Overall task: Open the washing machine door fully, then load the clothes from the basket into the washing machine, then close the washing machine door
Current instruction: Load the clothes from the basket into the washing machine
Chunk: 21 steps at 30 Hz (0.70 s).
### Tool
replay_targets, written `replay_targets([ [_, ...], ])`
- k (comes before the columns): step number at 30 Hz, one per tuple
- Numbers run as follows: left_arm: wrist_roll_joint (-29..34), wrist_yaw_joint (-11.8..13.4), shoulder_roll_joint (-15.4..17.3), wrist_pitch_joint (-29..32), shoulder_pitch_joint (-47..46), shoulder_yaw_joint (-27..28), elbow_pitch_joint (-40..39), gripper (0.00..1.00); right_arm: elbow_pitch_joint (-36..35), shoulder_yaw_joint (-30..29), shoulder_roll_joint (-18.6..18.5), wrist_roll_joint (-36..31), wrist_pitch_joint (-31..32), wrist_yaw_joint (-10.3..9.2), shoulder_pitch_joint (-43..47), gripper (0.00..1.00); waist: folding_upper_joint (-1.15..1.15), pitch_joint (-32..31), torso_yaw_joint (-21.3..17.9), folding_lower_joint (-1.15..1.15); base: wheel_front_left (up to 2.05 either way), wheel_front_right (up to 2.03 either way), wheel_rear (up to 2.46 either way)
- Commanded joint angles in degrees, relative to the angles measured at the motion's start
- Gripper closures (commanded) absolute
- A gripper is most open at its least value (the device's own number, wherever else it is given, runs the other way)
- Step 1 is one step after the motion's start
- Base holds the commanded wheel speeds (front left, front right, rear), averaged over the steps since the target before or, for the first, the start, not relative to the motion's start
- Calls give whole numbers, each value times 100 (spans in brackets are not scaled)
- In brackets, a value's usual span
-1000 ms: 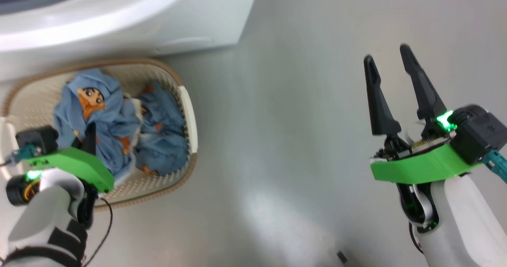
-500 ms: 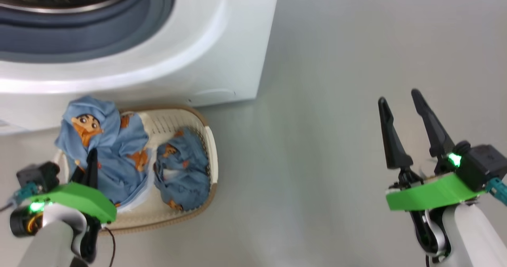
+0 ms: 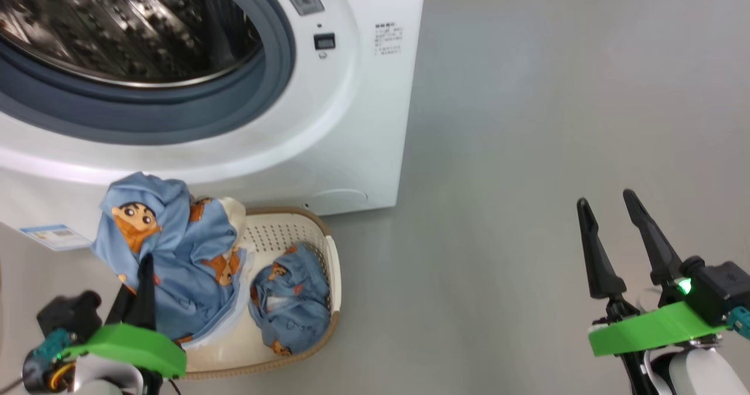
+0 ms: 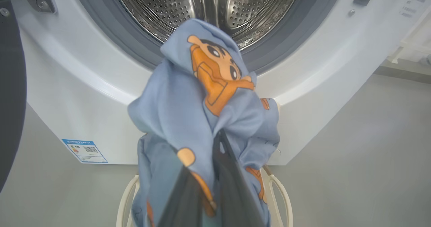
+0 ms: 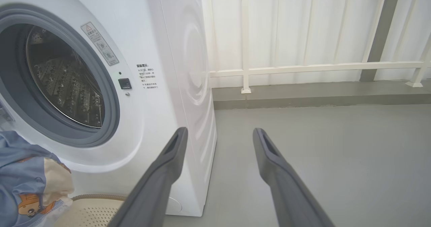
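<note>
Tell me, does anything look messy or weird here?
Nothing looks spilled or broken. The only funny-looking bit is a blue cartoon-print garment dangling in a bunch from the shut left gripper, over the basket. A second blue garment lies crumpled inside the basket.

Your right gripper [image 5: 219,130] stood with its two dark fingers spread apart and nothing between them, above the grey floor [image 5: 320,146] near the front corner of the washing machine [image 5: 161,68]. To the left you saw its open mouth, with the perforated steel drum [image 5: 64,82] inside the grey-blue seal [image 5: 109,119]. The clothes [image 5: 20,173], light blue with a cream patch, showed at the lower left edge above the basket [image 5: 91,213]. A white railing [image 5: 303,67] ran behind.
</note>
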Motion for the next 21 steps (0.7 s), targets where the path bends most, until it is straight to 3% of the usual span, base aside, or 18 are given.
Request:
replay_targets([
  [1,112,3,104,-78,141,286,-325,100,-121,72,-54,46,-28,25,95,0,0,-220,88,1,0,0,0],
  [13,535,3,-218,-78,1157,766,-1776,100,-163,-82,-72,49,-28,25,433,0,0,-512,227,1,0,0,0],
  [21,621,3,-384,-79,1617,904,-2338,100,-186,-140,-110,64,-28,25,579,0,0,-606,258,1,0,0,0],
])
